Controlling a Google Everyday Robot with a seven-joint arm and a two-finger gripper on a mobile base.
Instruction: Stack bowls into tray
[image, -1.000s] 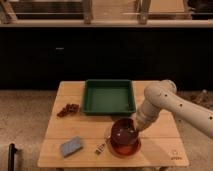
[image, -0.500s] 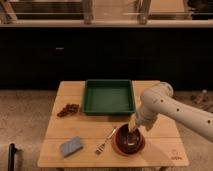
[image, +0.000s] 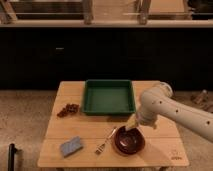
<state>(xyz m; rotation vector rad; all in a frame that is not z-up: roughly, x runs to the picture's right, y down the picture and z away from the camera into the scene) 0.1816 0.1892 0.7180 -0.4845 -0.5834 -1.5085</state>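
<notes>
Near the tray (image: 108, 97), the gripper (image: 131, 125) meets the bowls' (image: 129, 142) rim, its hold unclear, and so is what comes next.

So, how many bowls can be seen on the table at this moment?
1 distinct: a dark bowl, right of the fork and in front of the tray, which holds none. The gripper is at its far rim. Its reddish rim may be a second bowl nested under it.

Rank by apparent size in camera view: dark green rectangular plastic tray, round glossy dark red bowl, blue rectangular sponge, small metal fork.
1. green tray
2. dark red bowl, gripper at its far rim
3. blue sponge
4. fork, about as long as the sponge but far thinner
</notes>
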